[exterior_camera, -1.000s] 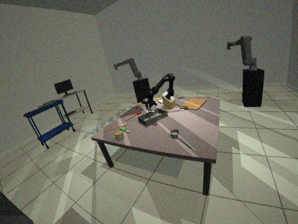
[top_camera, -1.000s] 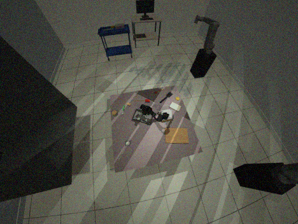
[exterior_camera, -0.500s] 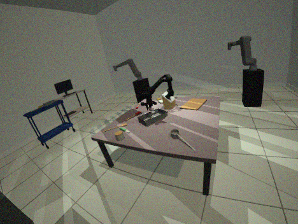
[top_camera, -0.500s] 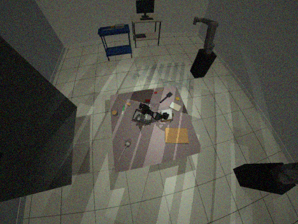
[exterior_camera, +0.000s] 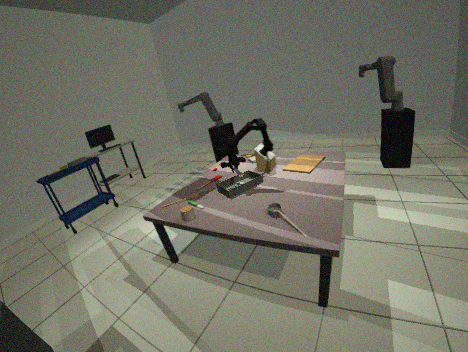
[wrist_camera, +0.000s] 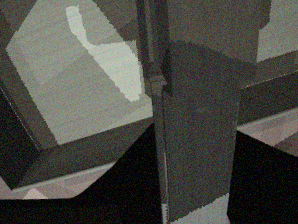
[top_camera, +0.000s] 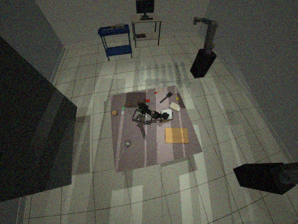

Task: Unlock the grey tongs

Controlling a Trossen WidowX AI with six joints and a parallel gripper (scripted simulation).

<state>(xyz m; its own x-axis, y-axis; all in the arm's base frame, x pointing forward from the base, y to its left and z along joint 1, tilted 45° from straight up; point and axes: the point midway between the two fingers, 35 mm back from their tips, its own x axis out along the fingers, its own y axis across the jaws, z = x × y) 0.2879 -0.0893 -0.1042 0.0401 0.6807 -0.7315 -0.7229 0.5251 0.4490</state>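
The roasting tin (top_camera: 141,122) (exterior_camera: 231,190) stands on the table. My gripper (top_camera: 142,107) (exterior_camera: 233,168) (wrist_camera: 181,129) is shut on the grey tongs (wrist_camera: 202,120) and holds them above the tin. In the wrist view the tongs run upright through the middle between the dark fingers, with a narrow edge and small joint-like part on their left side. The tin's floor and walls show behind them. In the top and exterior views the tongs are too small and dark to tell their tilt or whether they are locked. The wooden board (top_camera: 177,135) (exterior_camera: 306,163) lies flat, away from the tin.
A ladle (top_camera: 128,144) (exterior_camera: 274,210) lies on the table. A round tan pot (top_camera: 114,112) (exterior_camera: 187,214), a green-capped marker (exterior_camera: 196,204) and a red-ended stick (exterior_camera: 217,178) lie left of the tin in the exterior view. A tan box (exterior_camera: 267,164) stands between the tin and board.
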